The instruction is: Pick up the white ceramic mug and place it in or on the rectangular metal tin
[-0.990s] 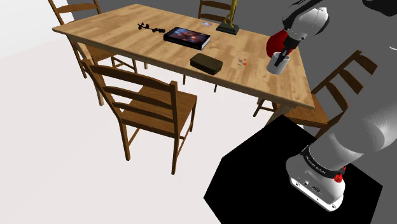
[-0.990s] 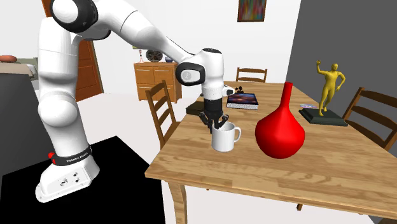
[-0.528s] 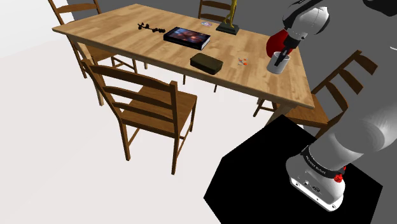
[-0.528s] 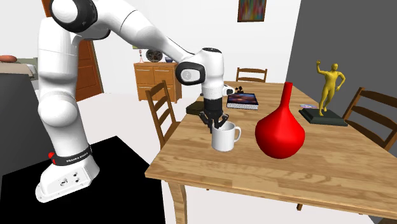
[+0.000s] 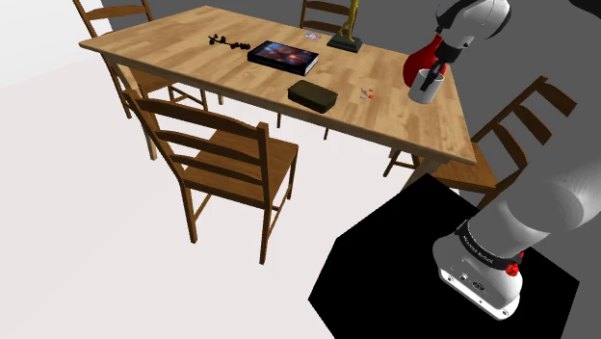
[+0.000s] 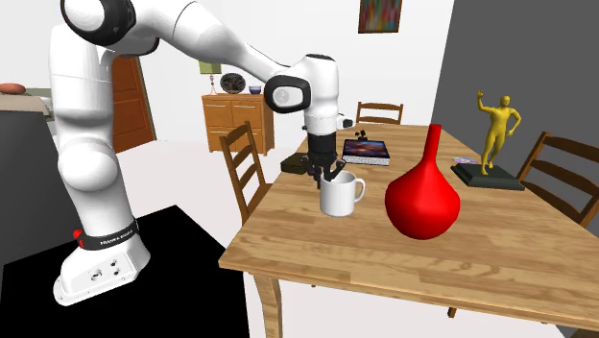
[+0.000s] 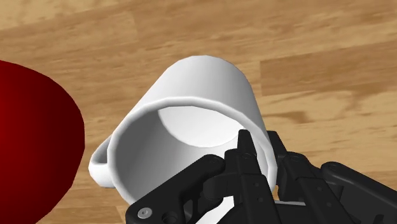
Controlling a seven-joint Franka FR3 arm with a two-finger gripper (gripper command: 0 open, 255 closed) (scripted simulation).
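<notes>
The white mug (image 6: 338, 197) hangs a little above the wooden table (image 6: 317, 254), near its end by the stand, handle toward the red vase (image 6: 422, 197). My gripper (image 6: 326, 175) is shut on the mug's rim from above. In the wrist view one black finger (image 7: 245, 153) sits inside the mug (image 7: 191, 121) and the other outside its wall. In the shoulder view the mug (image 5: 425, 91) hangs under the gripper (image 5: 433, 75). The dark rectangular tin (image 5: 312, 94) lies on the table, toward the shoulder view's left of the mug.
The red vase (image 5: 416, 64) stands close beside the mug. A book (image 5: 283, 56), a yellow figurine on a base (image 6: 493, 144) and small dark items (image 5: 227, 41) lie farther along the table. Wooden chairs (image 5: 217, 159) stand around it.
My gripper has risen with the mug clasped in it, so the mug has come up off the table. The vase and tin have not moved.
</notes>
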